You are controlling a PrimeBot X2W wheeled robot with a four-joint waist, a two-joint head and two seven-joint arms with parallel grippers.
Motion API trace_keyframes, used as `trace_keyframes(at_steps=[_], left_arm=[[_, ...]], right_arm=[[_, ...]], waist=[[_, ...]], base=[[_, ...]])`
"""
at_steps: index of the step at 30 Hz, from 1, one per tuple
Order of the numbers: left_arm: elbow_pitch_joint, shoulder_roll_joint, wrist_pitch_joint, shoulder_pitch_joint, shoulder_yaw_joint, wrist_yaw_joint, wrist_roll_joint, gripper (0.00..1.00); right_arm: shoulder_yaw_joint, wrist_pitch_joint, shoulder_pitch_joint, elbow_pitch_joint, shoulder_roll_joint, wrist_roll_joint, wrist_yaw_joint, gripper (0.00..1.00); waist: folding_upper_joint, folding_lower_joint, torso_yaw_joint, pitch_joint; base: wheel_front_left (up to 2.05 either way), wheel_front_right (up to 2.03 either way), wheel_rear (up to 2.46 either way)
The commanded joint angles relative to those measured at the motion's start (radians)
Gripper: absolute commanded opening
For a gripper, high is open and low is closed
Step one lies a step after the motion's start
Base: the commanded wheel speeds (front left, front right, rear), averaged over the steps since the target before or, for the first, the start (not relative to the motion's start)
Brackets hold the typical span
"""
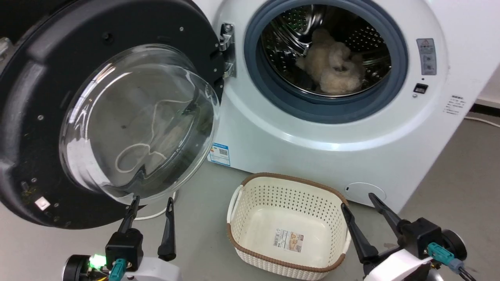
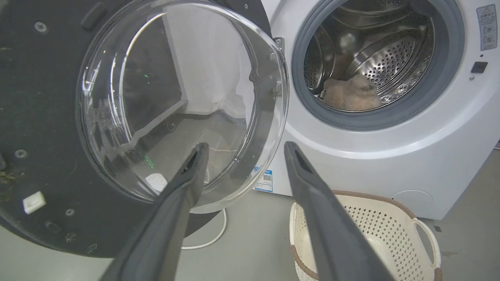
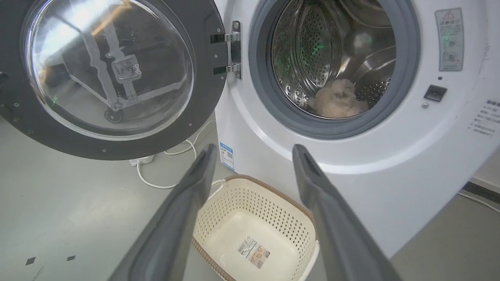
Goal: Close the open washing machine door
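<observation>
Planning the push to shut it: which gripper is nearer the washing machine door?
Left. The left gripper hovers at the lower edge of the washing machine door; the right gripper is farther off, beside the laundry basket.

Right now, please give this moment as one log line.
washing machine door: wide open | left gripper: open, empty, near door | right gripper: open, empty, beside basket | closing: not yet done

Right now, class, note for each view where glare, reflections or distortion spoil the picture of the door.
Head view: a pale warped loop shows in the door glass. Left wrist view: the glass bends the wall and floor seen through it. Right wrist view: bright glare on the glass's upper left, green glints in the drum.
</observation>
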Motion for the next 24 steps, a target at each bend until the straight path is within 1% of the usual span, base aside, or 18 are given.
trace_keyframes(at_steps=[1, 24], left_arm=[[-0.007, 0.009, -0.01, 0.017, -0.006, 0.01, 0.005, 1.0], [-0.026, 0.035, -0.058, 0.041, -0.037, 0.052, -0.01, 1.0]], right_arm=[[0.011, -0.014, -0.022, 0.008, -0.008, 0.014, 0.0, 1.0], [0.067, -0.064, -0.022, 0.042, -0.026, 0.056, 0.0, 1.0]], waist=[[0.0, -0.0001, 0.008, -0.001], [0.0, -0.0001, 0.101, -0.006]], base=[[0.0, 0.0, 0.0], [0.0, 0.0, 0.0]])
